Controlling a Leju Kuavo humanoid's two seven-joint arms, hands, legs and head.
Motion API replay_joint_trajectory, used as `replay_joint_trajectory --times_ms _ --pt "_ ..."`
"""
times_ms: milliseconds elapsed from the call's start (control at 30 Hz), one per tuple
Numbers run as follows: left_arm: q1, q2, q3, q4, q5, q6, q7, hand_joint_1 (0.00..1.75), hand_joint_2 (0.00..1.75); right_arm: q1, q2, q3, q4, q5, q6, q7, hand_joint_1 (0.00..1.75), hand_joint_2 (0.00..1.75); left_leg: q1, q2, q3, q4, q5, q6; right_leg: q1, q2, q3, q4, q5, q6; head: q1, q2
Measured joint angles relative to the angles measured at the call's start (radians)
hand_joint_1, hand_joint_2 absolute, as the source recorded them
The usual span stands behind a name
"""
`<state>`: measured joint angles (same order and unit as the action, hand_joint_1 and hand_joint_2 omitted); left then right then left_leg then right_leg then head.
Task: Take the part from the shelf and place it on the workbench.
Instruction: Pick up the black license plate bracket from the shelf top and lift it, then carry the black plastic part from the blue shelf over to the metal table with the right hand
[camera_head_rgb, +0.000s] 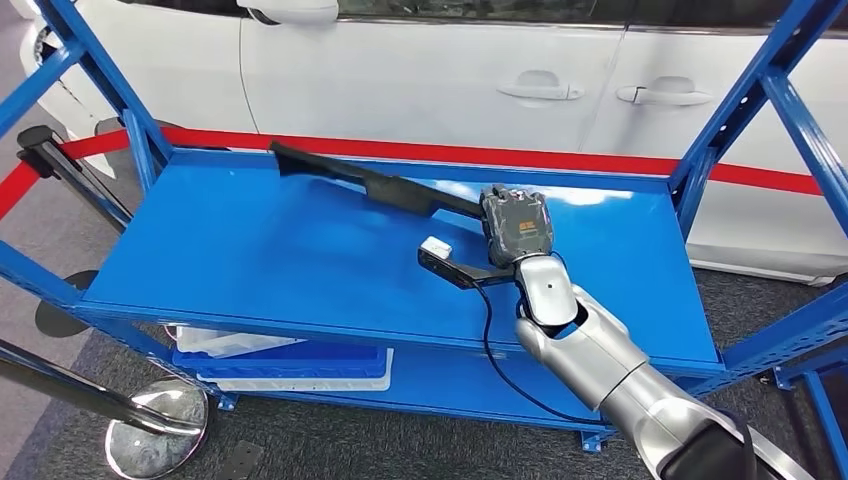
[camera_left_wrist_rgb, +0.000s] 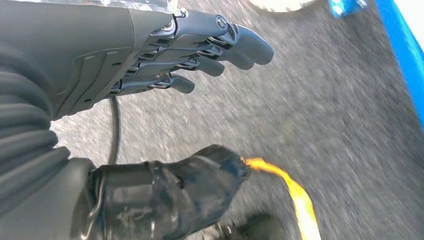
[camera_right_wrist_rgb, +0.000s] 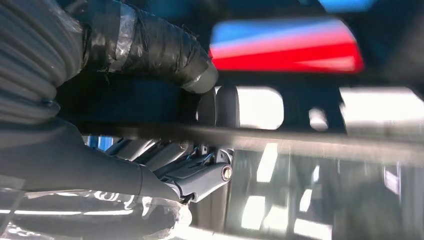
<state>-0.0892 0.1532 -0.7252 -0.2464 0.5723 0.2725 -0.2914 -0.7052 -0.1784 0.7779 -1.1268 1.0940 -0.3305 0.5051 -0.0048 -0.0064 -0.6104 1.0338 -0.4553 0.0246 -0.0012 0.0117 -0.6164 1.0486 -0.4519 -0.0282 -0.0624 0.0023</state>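
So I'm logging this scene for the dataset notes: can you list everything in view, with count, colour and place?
part: one, black, long, on the shelf's top deck, near end in the right hand
shelf: one, blue metal, in front of the robot
trays: stacked, blue and white, on the lower deck; count unclear
car: one, white, behind the shelf
barrier tape: one, red, between shelf and car
barrier post base: one, chrome, on the grey floor, lower left
right hand: grey, gripping the part
left hand: dark, fingers straight, above the floor
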Motion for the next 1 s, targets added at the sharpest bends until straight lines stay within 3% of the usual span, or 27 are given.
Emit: replay_joint_trajectory --times_ms 67,133,200,267,300,333,367,400,467,533,633,700,767,833,867,967,1000 --pt "0.001 -0.001 0.000 0.000 -0.007 0.035 0.028 0.00 1.75 0.001 0.000 -0.019 -0.048 0.025 -0.039 0.001 1.75 1.75 -0.003 -0.001 0.005 -0.014 0.000 0.002 -0.002 0.000 -0.001 -0.004 0.002 0.008 0.000 0.000" --pt "0.002 -0.004 0.000 0.000 -0.008 0.046 0.059 0.00 1.75 0.001 -0.001 -0.040 -0.096 0.046 -0.045 0.001 1.75 1.75 0.000 0.000 0.011 -0.029 0.008 0.007 -0.003 -0.001 -0.008 0.010 -0.014 0.014 0.001 0.000" --pt "0.002 -0.009 0.000 0.000 -0.003 0.047 0.089 0.00 1.75 0.000 -0.002 -0.060 -0.143 0.065 -0.046 -0.001 1.75 1.75 0.003 0.001 0.016 -0.039 0.014 0.012 -0.002 -0.002 -0.043 0.089 -0.066 0.017 0.002 0.000" --pt "0.001 -0.016 0.000 0.000 0.002 0.050 0.111 0.00 1.75 0.000 -0.002 -0.076 -0.187 0.080 -0.044 -0.003 1.75 1.75 0.003 0.003 0.016 -0.037 0.014 0.014 -0.001 -0.002 -0.100 0.218 -0.121 0.020 0.002 0.000" --pt "0.000 -0.019 0.000 0.000 0.005 0.050 0.120 0.00 1.75 0.000 -0.002 -0.082 -0.207 0.086 -0.043 -0.003 1.75 1.75 0.004 0.003 0.016 -0.035 0.013 0.014 -0.003 -0.002 -0.118 0.258 -0.127 0.023 0.002 0.000" --pt "0.001 -0.023 0.000 0.000 0.007 0.049 0.126 0.00 1.75 -0.001 -0.002 -0.088 -0.226 0.090 -0.041 -0.003 1.75 1.75 0.006 0.002 0.016 -0.031 0.012 0.014 -0.005 -0.002 -0.122 0.265 -0.116 0.027 0.002 0.000" --pt "0.001 -0.026 0.000 0.000 0.010 0.046 0.132 0.00 1.75 -0.002 -0.002 -0.093 -0.244 0.094 -0.040 -0.003 1.75 1.75 0.009 0.001 0.016 -0.027 0.009 0.012 -0.008 -0.003 -0.105 0.228 -0.086 0.031 0.002 0.000" --pt "0.001 -0.029 0.000 0.000 0.012 0.042 0.136 0.00 1.75 -0.004 -0.001 -0.098 -0.260 0.097 -0.039 -0.003 1.75 1.75 0.011 -0.001 0.016 -0.020 0.006 0.009 -0.012 -0.004 -0.075 0.165 -0.049 0.035 0.002 0.000" --pt "0.000 -0.032 0.000 0.000 0.014 0.035 0.139 0.00 1.75 -0.012 0.001 -0.104 -0.289 0.102 -0.037 -0.006 1.75 1.75 0.013 -0.004 0.007 -0.002 -0.002 0.000 -0.015 -0.003 -0.024 0.055 -0.007 0.037 0.004 0.000" --pt "0.000 -0.035 0.000 0.000 0.014 0.034 0.141 0.00 1.75 -0.018 0.005 -0.107 -0.314 0.109 -0.032 -0.010 1.75 1.75 0.011 -0.006 -0.007 0.009 -0.002 -0.010 -0.011 0.000 -0.017 0.027 -0.005 0.031 0.003 0.000" --pt "0.002 -0.040 -0.001 0.000 0.017 0.031 0.142 0.00 1.75 -0.023 0.009 -0.108 -0.344 0.116 -0.027 -0.013 1.75 1.75 0.013 -0.004 -0.018 0.018 -0.008 -0.024 -0.010 0.000 -0.027 0.025 0.006 0.012 0.000 0.000" --pt "0.002 -0.042 -0.001 0.000 0.020 0.031 0.142 0.00 1.75 -0.028 0.012 -0.108 -0.359 0.119 -0.024 -0.014 1.75 1.75 0.016 -0.001 -0.039 0.076 -0.059 -0.032 -0.011 -0.003 -0.033 0.021 0.016 -0.003 -0.002 0.000" --pt "0.001 -0.043 -0.001 0.000 0.022 0.031 0.141 0.00 1.75 -0.033 0.015 -0.108 -0.373 0.122 -0.022 -0.014 1.75 1.75 0.017 0.001 -0.081 0.201 -0.135 -0.037 -0.007 -0.004 -0.043 0.021 0.025 -0.012 -0.004 0.000" --pt "0.000 -0.045 -0.001 0.000 0.023 0.031 0.141 0.00 1.75 -0.036 0.016 -0.108 -0.384 0.124 -0.023 -0.014 1.75 1.75 0.016 0.001 -0.097 0.282 -0.173 -0.035 0.001 -0.006 -0.057 0.021 0.038 -0.017 -0.004 0.000" --pt "0.000 -0.046 -0.001 0.000 0.023 0.031 0.140 0.00 1.75 -0.036 0.016 -0.108 -0.388 0.125 -0.023 -0.014 1.75 1.75 0.015 0.001 -0.080 0.270 -0.166 -0.029 0.005 -0.006 -0.065 0.021 0.045 -0.018 -0.004 0.000" --pt "-0.004 -0.047 -0.001 0.000 0.020 0.032 0.134 0.00 1.75 -0.040 0.017 -0.109 -0.403 0.134 -0.025 -0.017 1.75 1.75 0.002 0.002 0.047 0.071 -0.109 -0.001 0.013 -0.005 -0.087 0.018 0.070 -0.018 -0.002 0.000" --pt "-0.007 -0.048 -0.001 0.000 0.020 0.032 0.132 0.00 1.75 -0.042 0.017 -0.109 -0.409 0.139 -0.025 -0.018 1.75 1.75 -0.003 0.002 0.075 0.018 -0.095 0.006 0.012 -0.005 -0.091 0.016 0.078 -0.014 -0.003 0.000"
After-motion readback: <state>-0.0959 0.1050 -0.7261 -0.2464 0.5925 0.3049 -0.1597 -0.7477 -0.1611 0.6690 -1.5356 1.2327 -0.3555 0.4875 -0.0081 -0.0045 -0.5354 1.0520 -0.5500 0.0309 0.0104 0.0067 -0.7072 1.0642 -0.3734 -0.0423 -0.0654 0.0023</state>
